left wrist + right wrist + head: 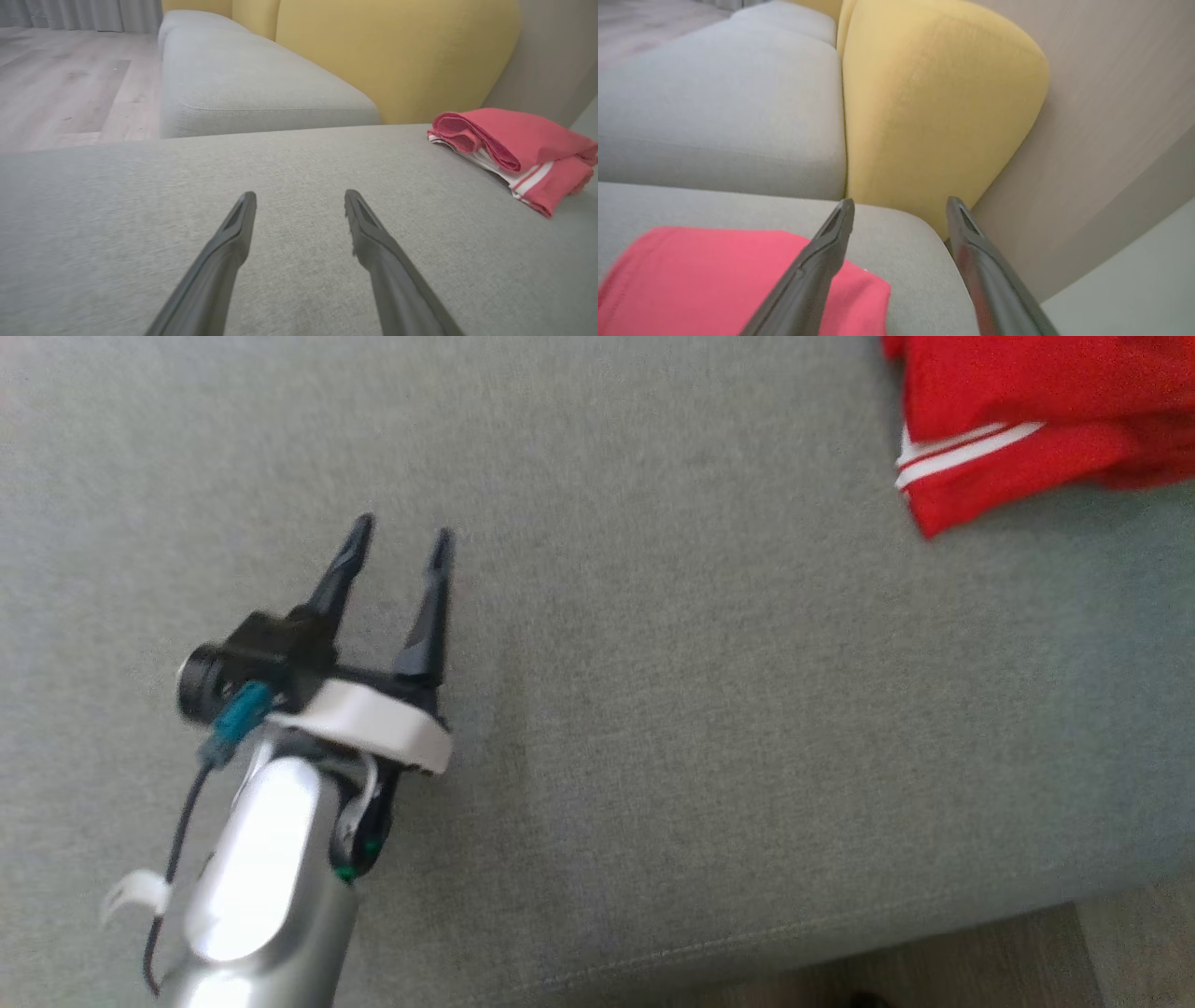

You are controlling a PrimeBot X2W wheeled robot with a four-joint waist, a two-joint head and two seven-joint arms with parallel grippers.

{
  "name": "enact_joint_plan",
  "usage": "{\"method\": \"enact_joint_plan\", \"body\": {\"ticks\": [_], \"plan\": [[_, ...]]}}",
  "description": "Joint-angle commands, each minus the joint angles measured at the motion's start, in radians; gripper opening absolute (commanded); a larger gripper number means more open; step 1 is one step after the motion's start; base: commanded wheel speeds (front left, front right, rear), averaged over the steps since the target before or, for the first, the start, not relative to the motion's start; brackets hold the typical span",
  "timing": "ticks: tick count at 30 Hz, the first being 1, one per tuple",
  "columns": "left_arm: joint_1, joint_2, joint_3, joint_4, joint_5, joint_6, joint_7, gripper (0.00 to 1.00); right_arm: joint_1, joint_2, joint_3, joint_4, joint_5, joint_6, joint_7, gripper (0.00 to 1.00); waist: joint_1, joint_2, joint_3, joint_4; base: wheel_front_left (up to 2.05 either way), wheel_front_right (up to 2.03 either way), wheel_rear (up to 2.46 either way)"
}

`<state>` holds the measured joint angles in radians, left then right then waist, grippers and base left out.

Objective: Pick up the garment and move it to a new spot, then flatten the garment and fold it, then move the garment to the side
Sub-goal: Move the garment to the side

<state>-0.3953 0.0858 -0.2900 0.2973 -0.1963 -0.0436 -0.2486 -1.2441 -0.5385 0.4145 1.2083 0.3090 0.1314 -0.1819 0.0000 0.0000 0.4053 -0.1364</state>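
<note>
A folded red garment with white stripes (1027,420) lies at the far right of a grey fabric sofa seat cushion (700,709), seen from the robot's head camera, where the frame cuts off its top and right sides. A striped corner of the bundle points down toward the cushion's front edge. How its long axis runs cannot be told from this view.

In the left wrist view the garment (509,135) stretches from a rolled fold at its left end to a striped corner at its lower right, and it sits close to a rounded yellow upholstered backrest (397,56).

The left gripper (402,530) hovers over bare cushion well apart from the garment, its two dark fingers spread with nothing between them. A wide stretch of open grey fabric separates the two.

The right gripper (901,201) hangs over the garment's near end, jaws likewise apart and holding nothing. One finger crosses in front of the red cloth (714,275). A strip of bare cushion shows between the cloth and the cushion's rounded edge, past which stand the backrest and a beige wall (1111,116).

The cushion's seamed front edge runs along the bottom of the head view, with pale wooden floor (980,961) beyond it. A second grey seat cushion (243,79) adjoins on the far side.
</note>
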Motion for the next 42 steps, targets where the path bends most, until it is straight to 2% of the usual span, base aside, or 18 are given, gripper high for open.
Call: {"method": "enact_joint_plan", "body": {"ticks": [1,4,10,16,22,25,33,42], "plan": [[0.025,0.016,0.057,-0.039,-0.014,0.011,-0.011,1.0,0.004,0.028,0.001,-0.042,-0.006,-0.001,-0.042,1.0,0.0,0.0,-0.091,0.003,0.0,0.0,0.0],[0.051,0.017,0.098,-0.075,-0.029,0.021,-0.013,1.0,0.056,0.073,-0.009,-0.098,0.019,-0.001,-0.066,1.0,0.0,0.0,-0.163,0.006,0.0,0.0,0.0],[0.11,0.019,0.16,-0.116,-0.036,0.041,-0.013,1.0,0.194,0.109,-0.008,-0.246,0.068,-0.001,-0.077,1.0,0.0,0.0,-0.274,0.012,0.0,0.0,0.0],[0.175,0.009,0.214,-0.124,-0.067,0.043,-0.013,1.0,0.43,0.134,-0.034,-0.484,0.128,-0.001,-0.079,1.0,0.0,0.0,-0.366,0.022,0.0,0.0,0.0],[0.232,-0.008,0.247,-0.089,-0.101,0.065,-0.013,1.0,0.7,0.174,-0.115,-0.709,0.126,-0.001,-0.08,1.0,0.0,0.0,-0.414,0.039,0.0,0.0,0.0],[0.246,-0.01,0.233,-0.084,-0.099,0.044,-0.013,1.0,0.817,0.201,-0.158,-0.795,0.101,-0.001,-0.08,1.0,0.0,0.0,-0.42,0.05,0.0,0.0,0.0],[0.278,-0.001,0.24,-0.072,-0.015,0.071,-0.013,1.0,1.007,0.272,-0.229,-0.907,0.014,-0.001,-0.08,1.0,0.0,0.0,-0.431,0.068,0.0,0.0,0.0],[0.286,-0.006,0.251,-0.033,0.004,0.055,-0.013,1.0,1.057,0.323,-0.274,-0.923,-0.047,-0.001,-0.08,1.0,0.0,0.0,-0.432,0.083,0.0,0.0,0.0]]}}
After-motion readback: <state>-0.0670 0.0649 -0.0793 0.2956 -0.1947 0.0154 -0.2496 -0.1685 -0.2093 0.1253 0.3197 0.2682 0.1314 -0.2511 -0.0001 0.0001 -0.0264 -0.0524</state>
